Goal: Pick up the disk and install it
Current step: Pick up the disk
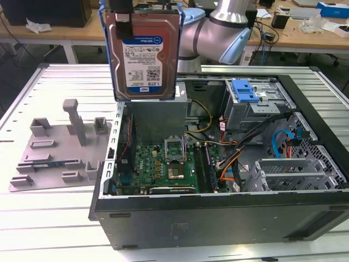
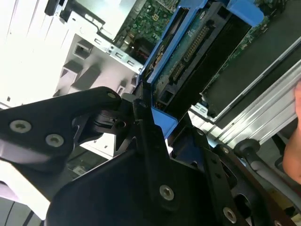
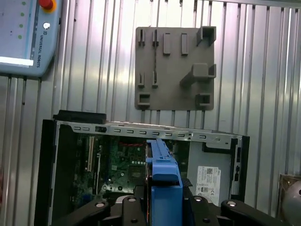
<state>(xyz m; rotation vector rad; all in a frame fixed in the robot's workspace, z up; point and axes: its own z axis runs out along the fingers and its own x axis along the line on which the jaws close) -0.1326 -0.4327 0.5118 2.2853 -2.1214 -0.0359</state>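
1. At the exterior view's left, a grey moulded tray (image 1: pixel 60 147) lies flat on the ribbed metal table (image 1: pixel 49 229), just beside the open computer case (image 1: pixel 218 215).
2. The disk (image 1: pixel 143 54) hangs upright in the upper middle-left of the exterior view. Its label faces the camera and a blue frame runs along its edges. It sits in the air above the left end of the case, clear of everything inside.
3. The gripper (image 1: pixel 120 8) holds the disk by its top edge. In the second wrist view the black fingers (image 2: pixel 148 150) press against the blue frame from both sides, so the jaws are closed tight on the disk.
4. Below the disk, a green circuit board (image 1: pixel 163 164) lies on the floor of the case.
5. The silver robot arm (image 1: pixel 218 30) stands behind the case, at the upper middle.
6. Towards the exterior view's right, a metal bay with a blue clip (image 1: pixel 244 90) sits in the far part of the case, with orange and black cables (image 1: pixel 234 164) nearer the camera.
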